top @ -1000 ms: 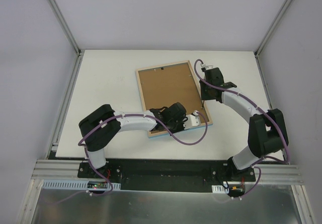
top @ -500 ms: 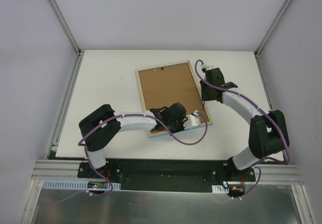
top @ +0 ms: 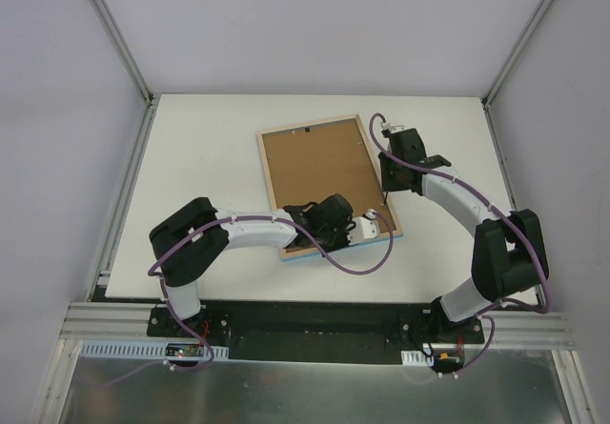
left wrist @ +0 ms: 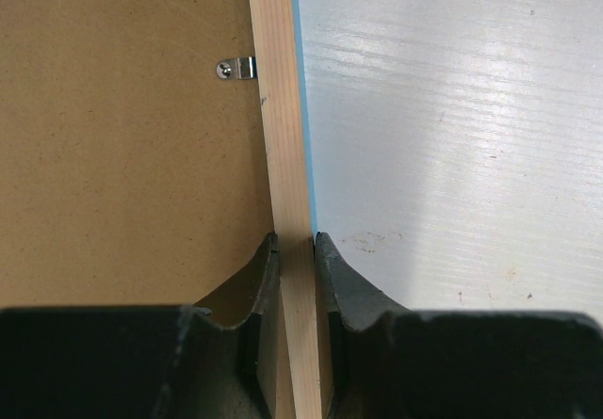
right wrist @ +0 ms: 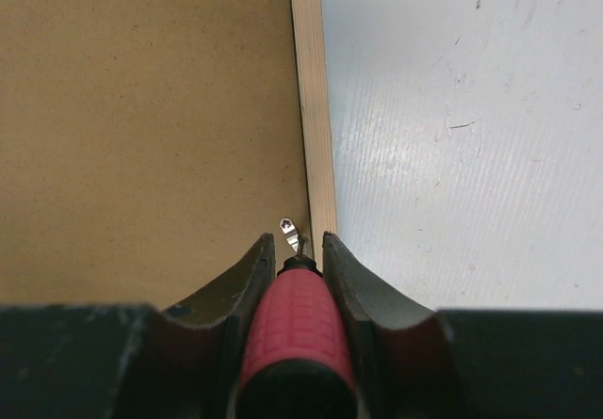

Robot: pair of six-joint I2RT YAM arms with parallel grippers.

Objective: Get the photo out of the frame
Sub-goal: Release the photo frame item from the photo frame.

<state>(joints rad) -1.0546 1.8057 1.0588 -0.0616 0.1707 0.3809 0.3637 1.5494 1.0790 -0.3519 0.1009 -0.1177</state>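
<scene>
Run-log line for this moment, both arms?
left gripper: shut on pale-wood rim of light-blue frame | right gripper: shut on red-handled tool, tip at metal tab | brown backing board: in place, photo hidden

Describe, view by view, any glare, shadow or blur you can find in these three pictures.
Top external: soft, even light, only faint shadows on the table. Left wrist: broad glare on the table beside the wood rim of the frame. Right wrist: no glare; the right gripper around the red tool handle reads nearly black.
</scene>
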